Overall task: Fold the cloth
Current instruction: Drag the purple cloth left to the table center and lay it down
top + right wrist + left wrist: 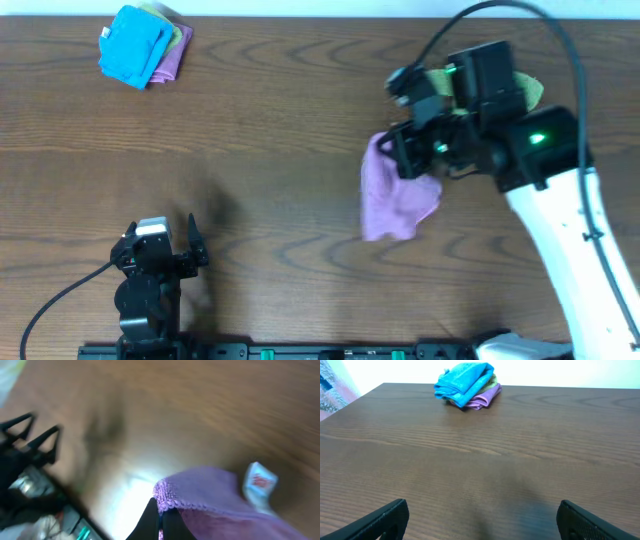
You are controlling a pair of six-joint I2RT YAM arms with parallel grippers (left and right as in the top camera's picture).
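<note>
Overhead and wrist views of the wooden bench; the right hand, fingers closed together, pinches the stitched edge of the pinkish-purple cloth right of centre; the cloth hangs bunched from that grip toward the near side, and whether its lower end touches the bench cannot be told; in the blurred right wrist view the cloth's white tag shows just beside the pinched edge; the left hand sits at the near left, fingers spread wide and holding nothing, well apart from the cloth; at the far left corner a blue cloth lies folded on top of a purple cloth; a lime-green cloth lies partly hidden behind the right arm.
</note>
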